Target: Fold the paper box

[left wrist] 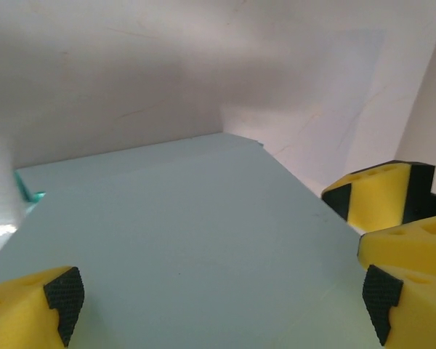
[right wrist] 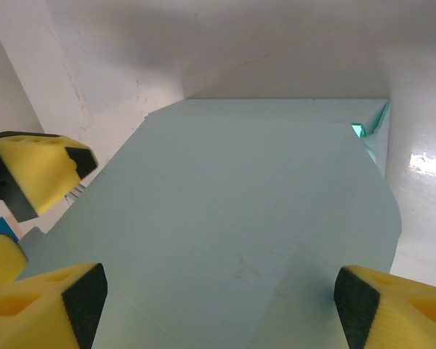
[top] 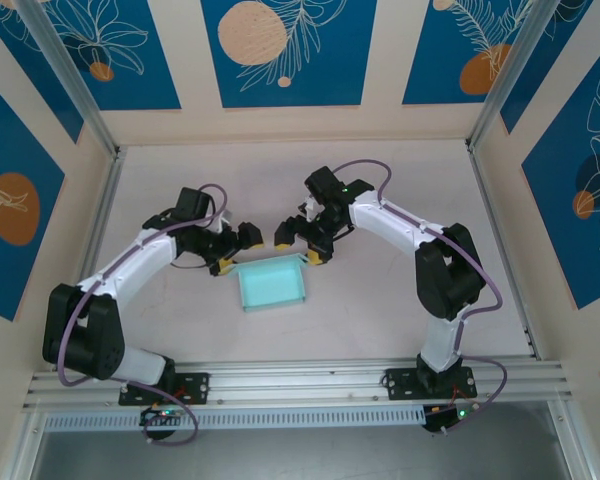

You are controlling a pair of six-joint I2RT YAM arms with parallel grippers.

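As I look down from above, the left gripper (top: 237, 250) stands spread wide with nothing clamped, and the right gripper (top: 300, 250) is a little less wide and equally empty. The paper box (top: 272, 285) lies on the table (top: 400, 200) with both sets of fingertips near its far edge. On each wrist camera its pale card stretches ahead between the yellow fingers (left wrist: 29, 305). I cannot tell whether they touch it.

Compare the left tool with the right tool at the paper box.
The left tool sits at the paper box's far-left corner, the right tool at its far-right corner. The left tool reaches in from the left, the right tool from the right. Both are open and hold nothing.
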